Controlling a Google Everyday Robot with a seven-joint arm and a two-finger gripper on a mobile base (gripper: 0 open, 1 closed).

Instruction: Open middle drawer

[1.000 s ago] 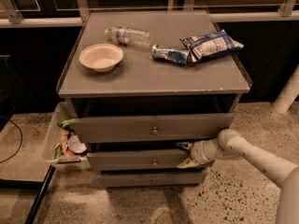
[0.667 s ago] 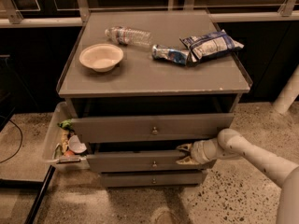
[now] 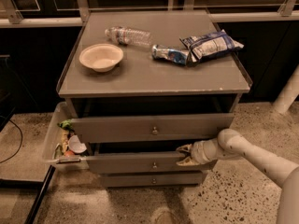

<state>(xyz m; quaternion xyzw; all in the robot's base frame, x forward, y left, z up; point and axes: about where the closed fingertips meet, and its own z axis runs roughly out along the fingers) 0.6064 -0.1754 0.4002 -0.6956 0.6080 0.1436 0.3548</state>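
Note:
The grey cabinet has three drawer fronts. The middle drawer [image 3: 135, 164] has a small round knob [image 3: 154, 164] at its centre and stands pulled out a little, below the taller top drawer [image 3: 140, 127], which is also pulled out. My gripper [image 3: 184, 156] is at the top edge of the middle drawer's front, right of the knob, on a white arm [image 3: 243, 150] that comes in from the lower right. The slim bottom drawer [image 3: 152, 180] sits further back.
On the cabinet top [image 3: 154, 73] lie a white bowl [image 3: 101, 56], a plastic bottle [image 3: 127, 34], and a drink can and a snack bag [image 3: 210, 45]. A clear bin [image 3: 50, 146] with rubbish hangs at the cabinet's left side. A white post [image 3: 287, 94] stands at the right.
The middle drawer front has hardly moved, and my gripper has stayed in place.

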